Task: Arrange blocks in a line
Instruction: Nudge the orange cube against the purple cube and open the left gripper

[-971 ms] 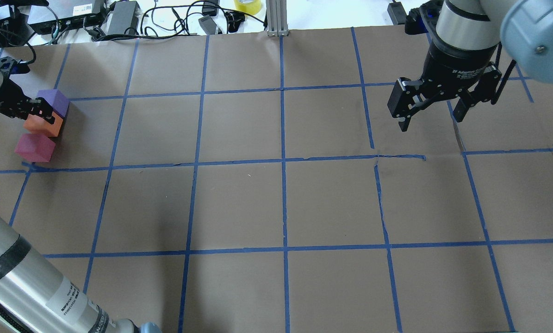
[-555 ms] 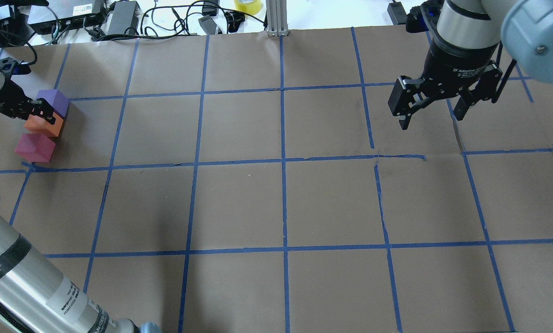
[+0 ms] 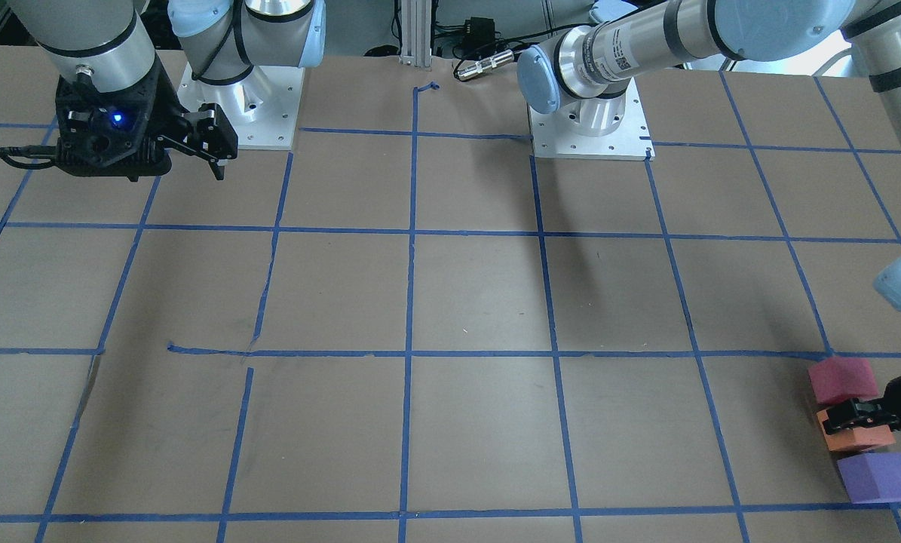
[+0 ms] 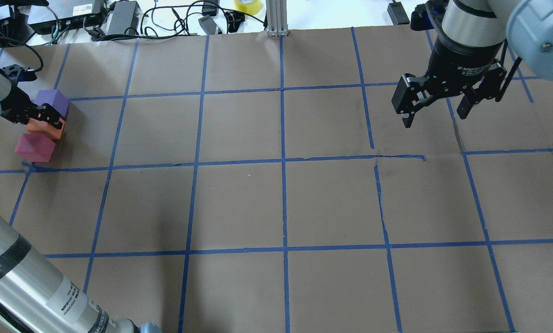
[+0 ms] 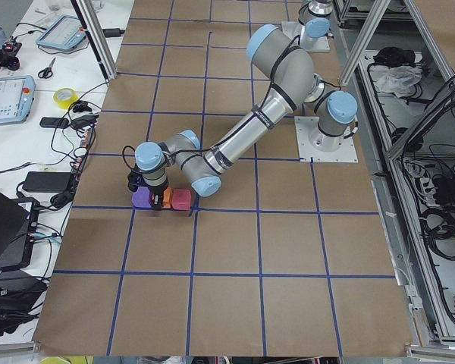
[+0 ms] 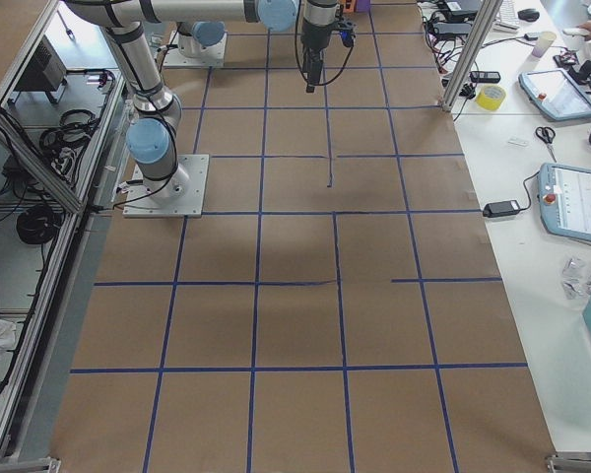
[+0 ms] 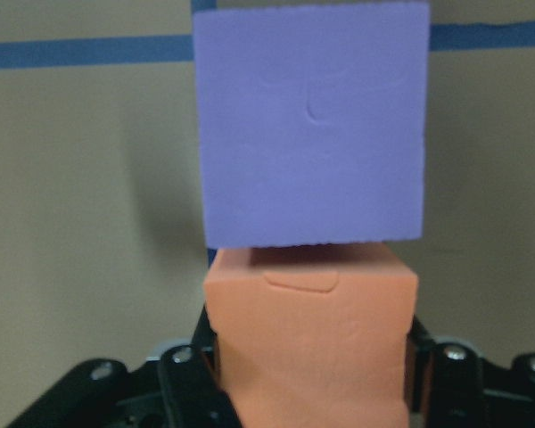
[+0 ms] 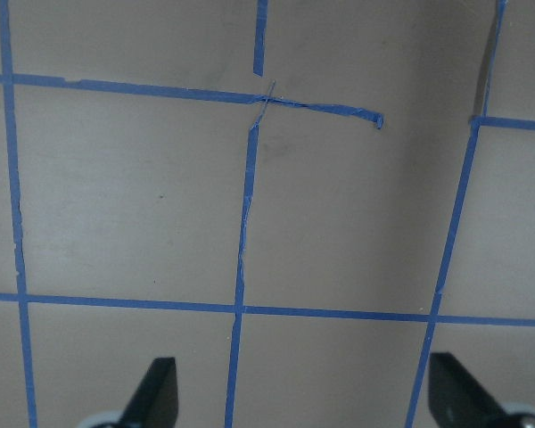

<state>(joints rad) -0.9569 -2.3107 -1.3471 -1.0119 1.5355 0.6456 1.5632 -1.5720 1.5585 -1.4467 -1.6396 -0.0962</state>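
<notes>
Three foam blocks sit in a short row at the table's far left: purple block [image 4: 52, 100], orange block [image 4: 49, 130], pinkish-red block [image 4: 34, 148]. They show too in the front view: purple [image 3: 878, 477], orange [image 3: 857, 439], pinkish-red [image 3: 842, 380]. My left gripper [image 4: 49, 121] is opening around the orange block. In the left wrist view the orange block [image 7: 310, 330] sits between the pads and touches the purple block [image 7: 312, 125]. My right gripper [image 4: 435, 116] hangs open and empty over the right of the table, and its fingertips show in the right wrist view [image 8: 308, 401].
Brown paper with a blue tape grid [image 4: 283, 159] covers the table. Cables and power bricks [image 4: 119, 16] and a yellow tape roll [image 4: 247, 5] lie beyond the far edge. The arm bases [image 3: 589, 124] stand at the robot's side.
My left gripper has shifted a little toward the pinkish-red block, and the orange block has moved with it. My right gripper has drifted slightly right and farther away, still open.
</notes>
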